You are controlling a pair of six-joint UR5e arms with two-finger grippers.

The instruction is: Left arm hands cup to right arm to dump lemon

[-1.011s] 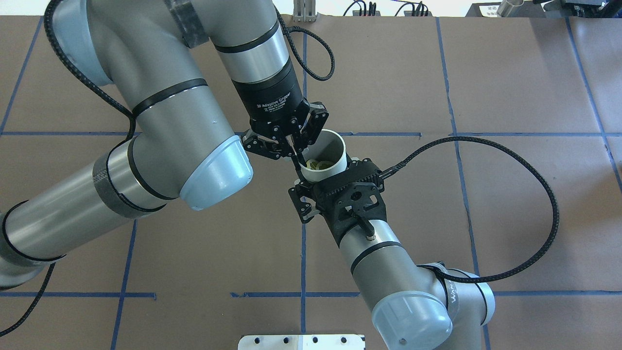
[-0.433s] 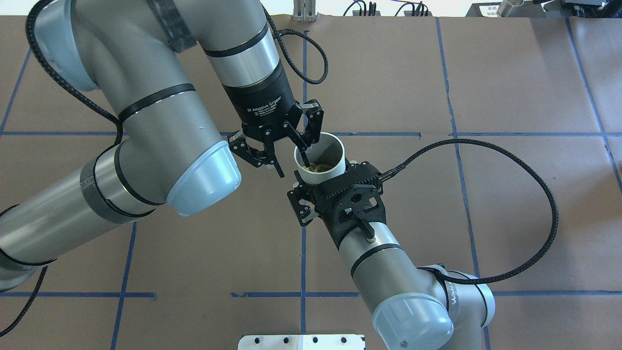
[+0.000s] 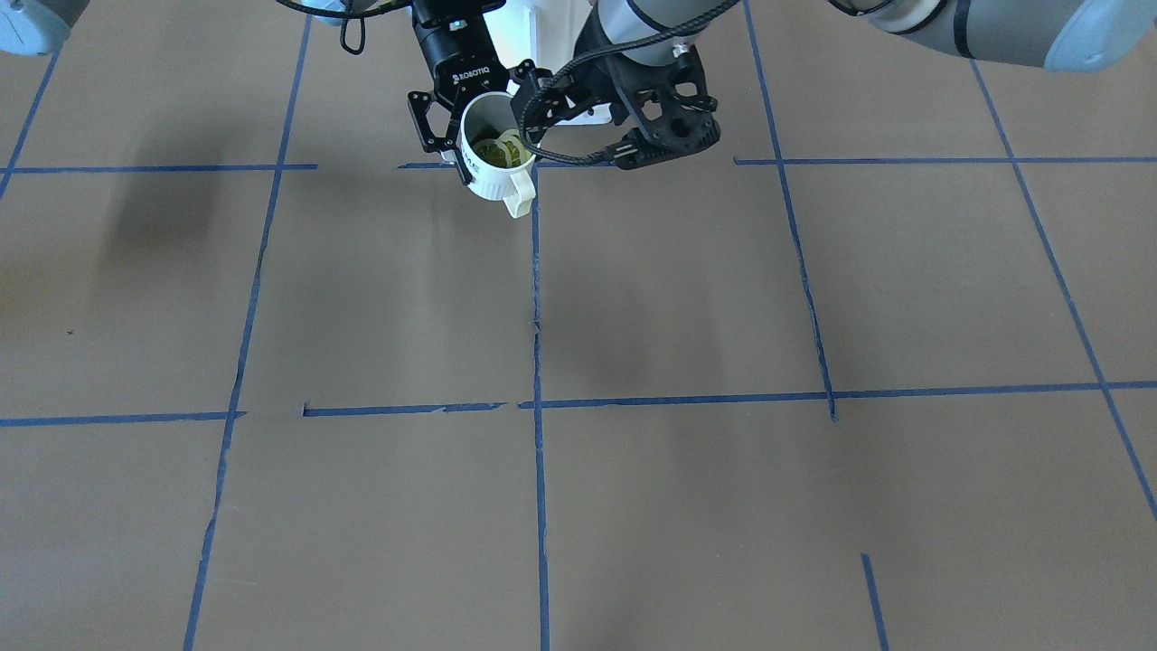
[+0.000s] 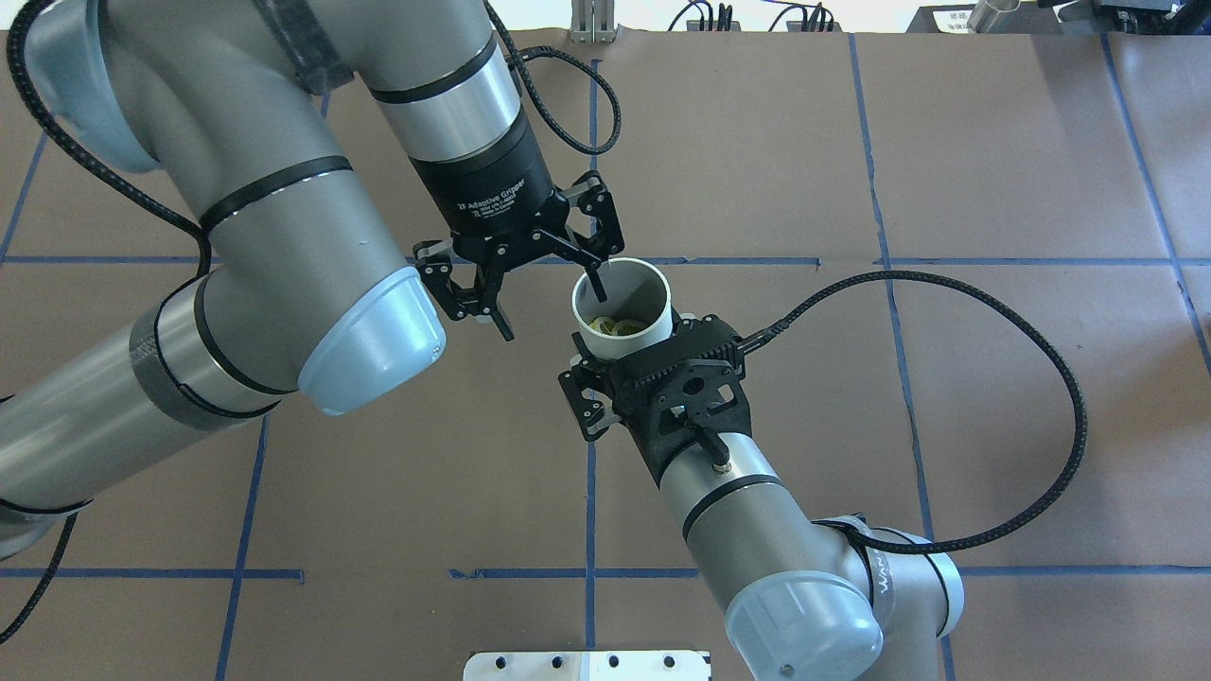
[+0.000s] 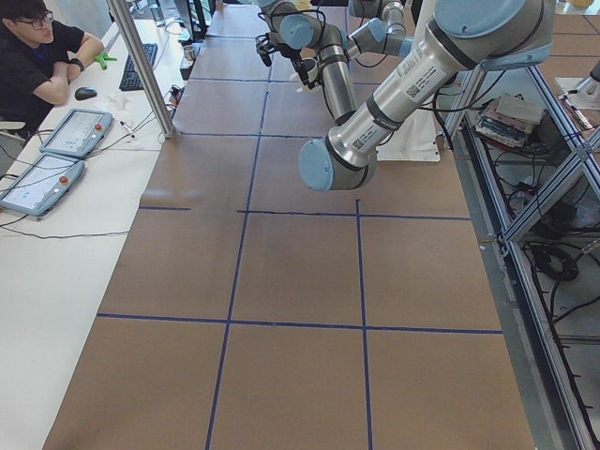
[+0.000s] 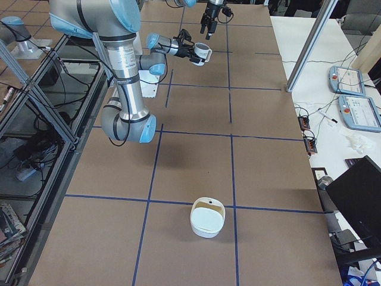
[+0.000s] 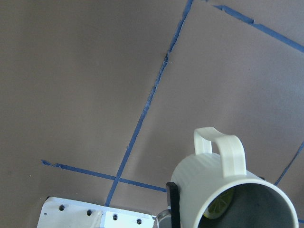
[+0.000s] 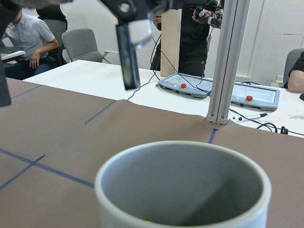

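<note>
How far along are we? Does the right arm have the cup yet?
Done: the hand-over looks made. The right gripper holds the cup aloft and the left gripper is open. In hand: getting the open one clear; one fingertip is at the cup's rim. Left: the dump; the lemon lies inside the cup.

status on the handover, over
Left gripper open, one finger over the cup rim. Right gripper shut on cup, lemon inside. Nothing else near the cup.
</note>
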